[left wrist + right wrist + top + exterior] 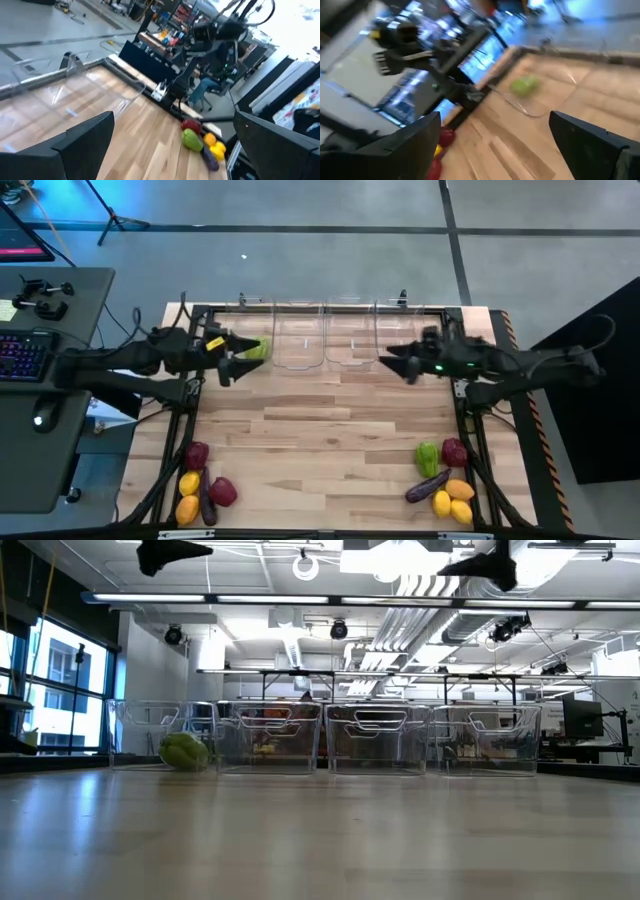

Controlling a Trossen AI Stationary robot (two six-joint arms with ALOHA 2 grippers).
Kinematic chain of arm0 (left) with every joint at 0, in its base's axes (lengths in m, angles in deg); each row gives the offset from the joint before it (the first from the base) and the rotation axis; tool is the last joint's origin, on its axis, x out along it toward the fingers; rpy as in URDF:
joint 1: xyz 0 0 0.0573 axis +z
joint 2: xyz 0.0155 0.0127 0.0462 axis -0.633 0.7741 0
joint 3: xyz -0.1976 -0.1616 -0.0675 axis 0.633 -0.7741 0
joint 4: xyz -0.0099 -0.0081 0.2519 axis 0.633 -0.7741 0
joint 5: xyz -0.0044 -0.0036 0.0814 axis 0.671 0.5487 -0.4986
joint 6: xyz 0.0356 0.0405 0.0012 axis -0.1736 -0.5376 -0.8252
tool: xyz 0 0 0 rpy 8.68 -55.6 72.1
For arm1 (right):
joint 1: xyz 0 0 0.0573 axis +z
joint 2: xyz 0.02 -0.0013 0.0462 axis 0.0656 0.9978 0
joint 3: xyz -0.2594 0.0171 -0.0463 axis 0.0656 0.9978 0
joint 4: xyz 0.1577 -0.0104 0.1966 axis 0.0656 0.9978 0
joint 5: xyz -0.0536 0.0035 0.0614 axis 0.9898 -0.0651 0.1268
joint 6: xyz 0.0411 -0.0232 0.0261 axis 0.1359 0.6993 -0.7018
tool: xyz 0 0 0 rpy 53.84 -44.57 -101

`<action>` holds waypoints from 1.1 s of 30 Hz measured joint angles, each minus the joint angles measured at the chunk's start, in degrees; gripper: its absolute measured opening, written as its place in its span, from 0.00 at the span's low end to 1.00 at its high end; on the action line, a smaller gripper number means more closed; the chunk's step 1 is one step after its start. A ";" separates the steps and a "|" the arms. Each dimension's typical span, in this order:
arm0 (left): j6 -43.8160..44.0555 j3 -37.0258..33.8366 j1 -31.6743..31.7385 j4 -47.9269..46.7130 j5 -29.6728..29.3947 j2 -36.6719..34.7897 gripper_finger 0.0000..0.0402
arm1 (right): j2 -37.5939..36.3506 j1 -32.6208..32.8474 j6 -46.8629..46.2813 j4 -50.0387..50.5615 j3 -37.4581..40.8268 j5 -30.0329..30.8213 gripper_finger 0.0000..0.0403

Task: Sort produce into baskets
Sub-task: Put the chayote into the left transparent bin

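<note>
Looking down: one green pepper [255, 349] lies in the leftmost basket [258, 340]; left claw [228, 356] and right claw [392, 361] hover released, empty. Low view confirms three baskets bare. Wrist views: two produce piles [202, 141] remain unsorted on the surface [330, 430].

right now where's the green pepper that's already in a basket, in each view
High view: green pepper in the leftmost clear basket, just beside the left claw.
Low view: the pepper sits at far left, inside the end basket.
Left wrist view: not in it; the green piece there belongs to the far pile.
Right wrist view: blurred green shape behind the clear wall.
Shared landmark: the row of clear baskets.
</note>
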 joint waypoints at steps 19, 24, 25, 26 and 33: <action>4.97 0.00 -0.13 -9.51 6.68 -5.25 0.99 | 28.94 14.22 -30.84 58.33 -15.55 -31.01 0.90; 4.94 0.00 -0.13 -9.56 6.68 -5.19 0.99 | 27.21 21.31 -40.17 61.40 -9.87 -35.94 0.90; 4.95 0.00 -0.13 -9.55 6.68 -5.19 0.99 | 26.24 22.37 -43.11 59.86 -8.58 -35.94 0.90; 4.97 0.00 -0.13 -9.52 6.68 -5.21 0.99 | 25.14 23.29 -46.03 57.01 -7.02 -35.93 0.90; 5.01 0.00 -0.13 -9.43 6.66 -5.21 0.99 | 23.65 26.32 -57.29 45.29 3.07 -36.36 0.90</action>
